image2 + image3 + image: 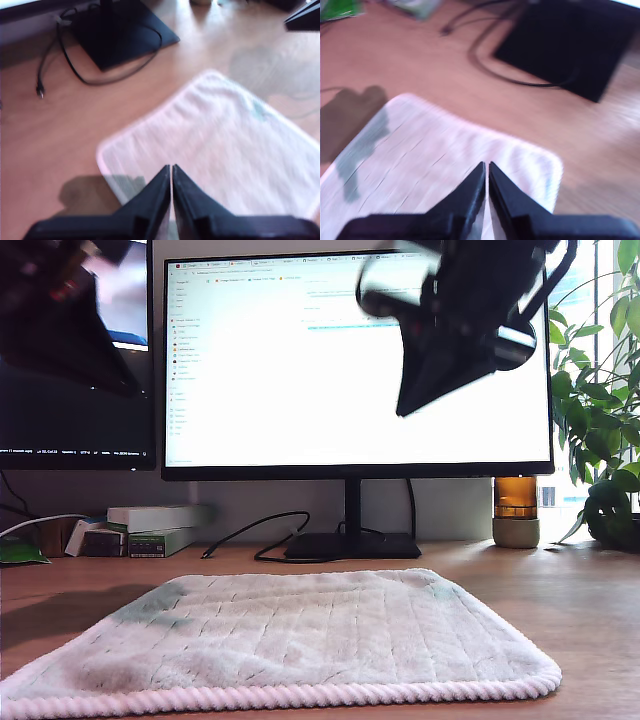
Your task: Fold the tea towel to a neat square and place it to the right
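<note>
The tea towel (290, 640) lies spread flat on the wooden desk, pale and fluffy, with a corded hem (300, 698) along its near edge. It also fills much of the first wrist view (225, 150) and the second wrist view (445, 155). My first gripper (171, 170) hangs shut and empty high above the towel's side at the exterior view's left (125, 388). My second gripper (486, 166) is likewise shut and empty. It hovers high in front of the monitor at the exterior view's right (405, 410), above the towel's far corner. Both arms look motion-blurred.
A large monitor (350, 360) on a black stand (350, 545) is behind the towel, with a black cable (250, 530) looping beside it. Boxes (150, 525) sit at the exterior view's back left. An amber jar (515, 510) and a plant (600, 420) are at its right.
</note>
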